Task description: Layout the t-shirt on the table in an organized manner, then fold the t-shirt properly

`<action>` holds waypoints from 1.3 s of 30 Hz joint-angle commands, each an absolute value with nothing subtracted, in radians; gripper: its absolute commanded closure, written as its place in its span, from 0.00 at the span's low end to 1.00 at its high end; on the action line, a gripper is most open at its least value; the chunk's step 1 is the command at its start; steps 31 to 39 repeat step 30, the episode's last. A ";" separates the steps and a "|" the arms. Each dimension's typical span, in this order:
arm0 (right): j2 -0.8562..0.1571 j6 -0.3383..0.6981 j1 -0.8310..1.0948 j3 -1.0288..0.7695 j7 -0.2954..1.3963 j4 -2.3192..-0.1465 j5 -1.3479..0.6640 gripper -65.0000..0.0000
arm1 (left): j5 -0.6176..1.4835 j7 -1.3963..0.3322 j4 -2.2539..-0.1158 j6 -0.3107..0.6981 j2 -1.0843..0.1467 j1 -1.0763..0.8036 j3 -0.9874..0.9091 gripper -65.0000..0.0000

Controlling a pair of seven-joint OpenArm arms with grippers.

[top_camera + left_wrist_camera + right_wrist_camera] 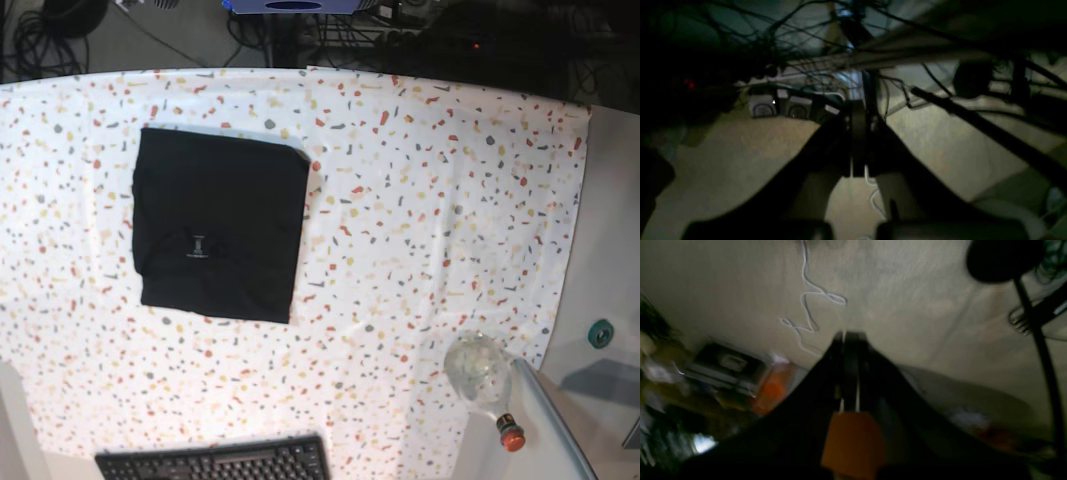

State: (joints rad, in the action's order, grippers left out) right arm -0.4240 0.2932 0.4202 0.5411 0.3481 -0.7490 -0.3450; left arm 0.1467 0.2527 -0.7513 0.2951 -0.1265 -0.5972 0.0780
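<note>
one t-shirt [220,226], folded into a neat black rectangle with its pale label up, lies at about 10 o'clock on the speckled bench [420,200]. left pincer [858,166] and right pincer [850,336] are both closed and empty. keyboard [215,462] at 6 o'clock; bottle [485,378] at 5 o'clock.

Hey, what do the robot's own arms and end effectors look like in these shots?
Only the wrist views show them. The left end effector has dark, wedge-shaped black fingers tapering to a narrow tip. The right end effector looks alike, plus an orange-brown block at its base. Both views are dim and blurred.
</note>
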 commanded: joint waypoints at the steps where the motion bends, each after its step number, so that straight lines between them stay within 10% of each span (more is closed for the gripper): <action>1: -0.443 0.328 0.383 0.598 0.328 -0.707 -0.344 1.00 | 0.137 0.259 -0.684 0.309 -0.108 -0.581 0.084 1.00; 8: -0.226 0.380 0.185 0.763 -0.058 -0.185 -0.348 1.00 | 0.137 0.346 -0.104 0.309 -0.067 -0.283 0.176 1.00; 14: -0.133 0.369 0.183 0.762 -0.260 -0.081 -0.349 1.00 | 0.140 0.513 -0.102 0.308 -0.110 -0.274 0.317 1.00; 22: -0.051 0.111 0.189 0.762 -0.295 -0.081 -0.349 1.00 | 0.139 0.545 -0.102 0.308 -0.111 -0.248 0.321 1.00; 39: -0.062 0.104 0.183 0.763 -0.398 -0.081 -0.349 1.00 | 0.140 0.539 -0.094 0.308 -0.120 -0.219 0.314 1.00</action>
